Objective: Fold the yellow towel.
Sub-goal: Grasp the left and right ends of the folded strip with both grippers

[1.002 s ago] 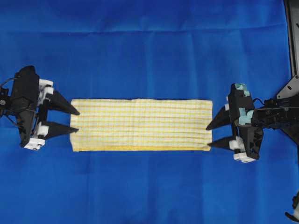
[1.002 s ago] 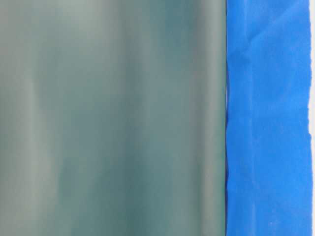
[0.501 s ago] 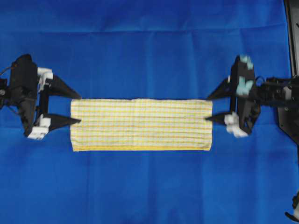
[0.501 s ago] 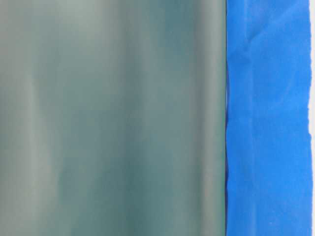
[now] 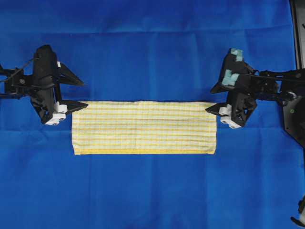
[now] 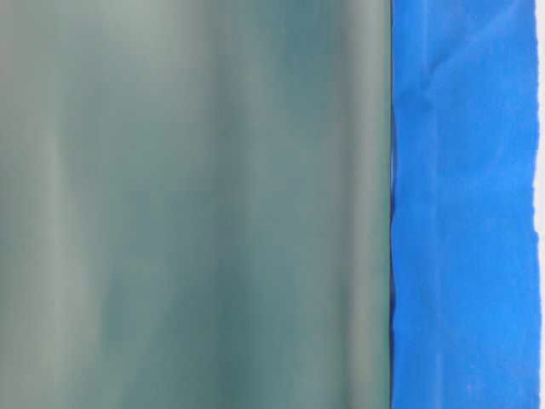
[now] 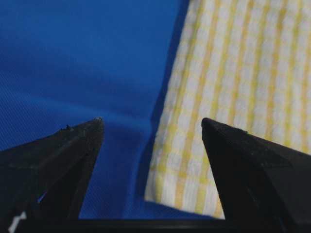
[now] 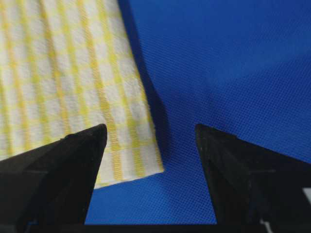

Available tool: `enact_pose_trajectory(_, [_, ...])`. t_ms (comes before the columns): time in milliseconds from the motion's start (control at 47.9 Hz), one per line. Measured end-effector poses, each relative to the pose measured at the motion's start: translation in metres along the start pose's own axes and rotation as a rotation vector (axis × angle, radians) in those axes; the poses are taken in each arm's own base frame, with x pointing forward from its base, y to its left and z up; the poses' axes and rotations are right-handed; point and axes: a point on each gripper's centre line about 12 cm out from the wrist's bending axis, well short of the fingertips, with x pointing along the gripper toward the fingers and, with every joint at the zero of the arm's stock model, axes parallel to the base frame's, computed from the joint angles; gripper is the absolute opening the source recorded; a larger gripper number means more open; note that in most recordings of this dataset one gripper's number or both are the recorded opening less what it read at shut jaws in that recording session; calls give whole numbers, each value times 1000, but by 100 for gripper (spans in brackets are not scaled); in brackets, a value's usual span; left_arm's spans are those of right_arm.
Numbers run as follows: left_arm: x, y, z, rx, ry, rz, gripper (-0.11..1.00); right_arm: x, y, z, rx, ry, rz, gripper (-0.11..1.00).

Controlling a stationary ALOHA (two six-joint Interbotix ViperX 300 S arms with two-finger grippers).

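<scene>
Overhead exterior view: the yellow towel (image 5: 144, 127) lies flat as a long strip on the blue cloth (image 5: 152, 47) covering the tabletop. Your left hand (image 5: 78, 93) sits at the towel's far left corner and your right hand (image 5: 213, 99) at its far right corner, each with jaws spread wide and holding nothing. One fingertip of each reaches the towel's far edge; the other is over blue cloth beyond it.

Table-level exterior view: it gives you nothing on the towel, only a blurred grey-green surface and a strip of blue cloth.

Left wrist view: the towel's corner (image 7: 180, 191) lies between the open fingers, nearer the right one. Come down so one finger slides under the hem and the other lands on top.

Right wrist view: the corner (image 8: 138, 165) lies between the open fingers, the gap about half over blue. Pinch only the towel, not the cloth beneath. Close both hands together so the edge lifts evenly.
</scene>
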Motion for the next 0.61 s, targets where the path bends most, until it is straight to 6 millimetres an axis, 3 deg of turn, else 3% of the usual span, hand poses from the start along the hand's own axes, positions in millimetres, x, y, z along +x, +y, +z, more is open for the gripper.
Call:
enact_pose_trajectory(417, [18,-5,-13,12,82,-5,68,10,-2,-4,0,35,-16,72])
enact_pose_trajectory(543, [20,-9,-16,22,112,-12,62,10,-2,-4,1,35,-17,71])
enact_pose_trajectory(605, [21,-9,-18,25,140,-10,53,10,-2,-4,0,35,-16,67])
